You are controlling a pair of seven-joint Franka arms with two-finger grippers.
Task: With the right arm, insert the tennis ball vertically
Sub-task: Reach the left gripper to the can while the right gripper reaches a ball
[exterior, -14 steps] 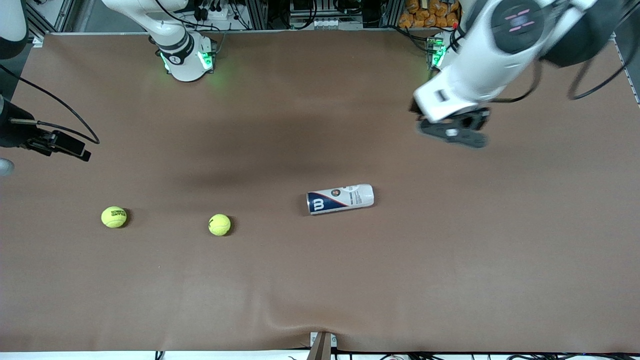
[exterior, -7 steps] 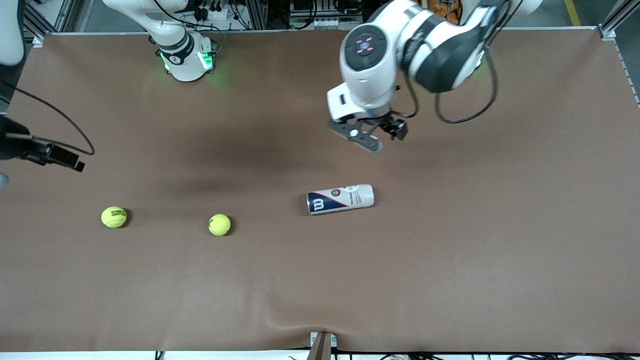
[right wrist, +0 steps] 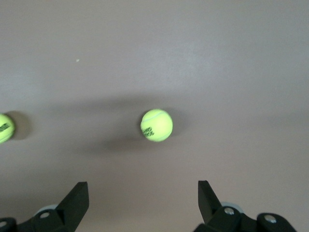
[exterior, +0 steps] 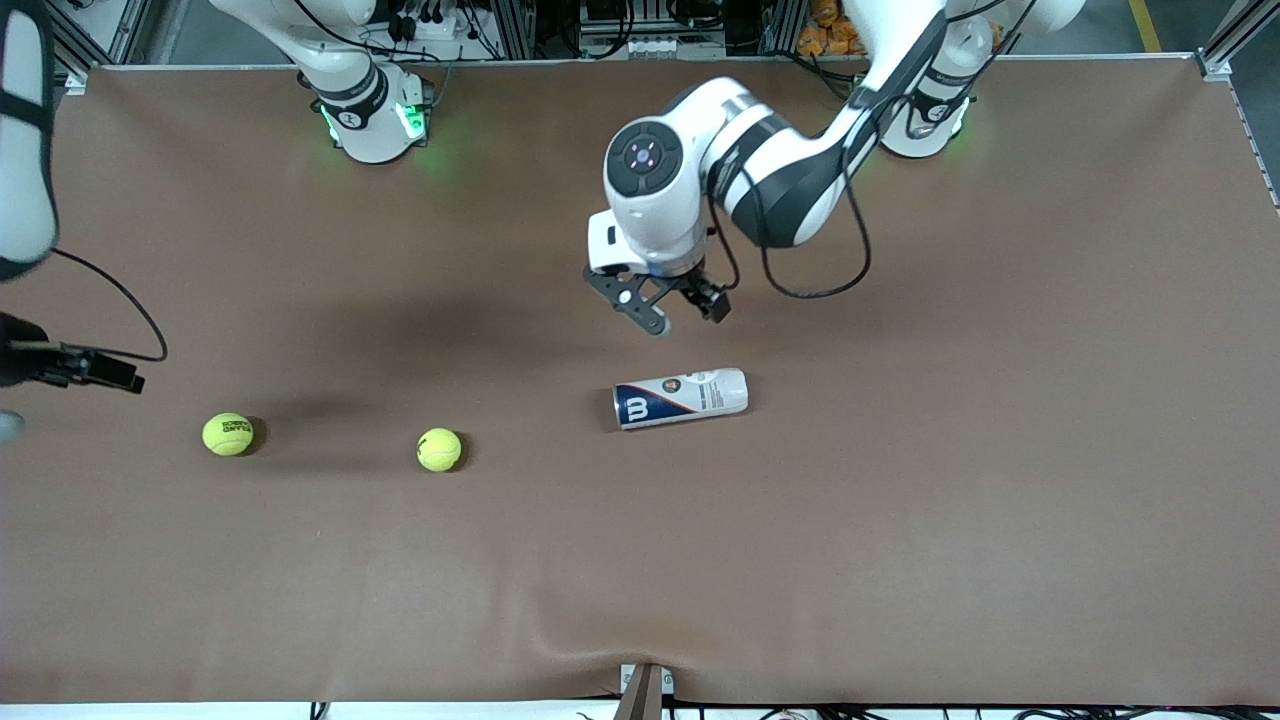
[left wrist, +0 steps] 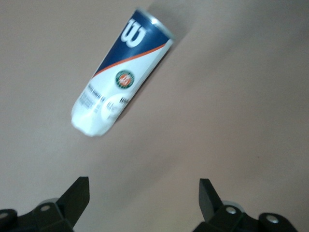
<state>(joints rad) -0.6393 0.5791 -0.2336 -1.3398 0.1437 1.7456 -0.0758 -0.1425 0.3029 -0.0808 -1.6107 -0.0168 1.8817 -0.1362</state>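
Table (exterior: pixel 900 520) cover: brown matt sheet, looks like cloth or vinyl, smooth w/ soft wrinkles & a pucker at 6 o'clock edge. Can (exterior: pixel 680 398), mid-table: glossy printed label, white & navy, metallic-looking rim at its 9 o'clock end. Tennis balls, approx 8 o'clock of the can: near one (exterior: pixel 439 449) & outer one (exterior: pixel 228 434), both fuzzy yellow felt, matt. Left gripper (exterior: pixel 685 312) fingers (left wrist: pixel 72 198): black matt plastic; arm shells glossy white plastic. Right gripper (right wrist: pixel 143 203) fingers: same black matt plastic.
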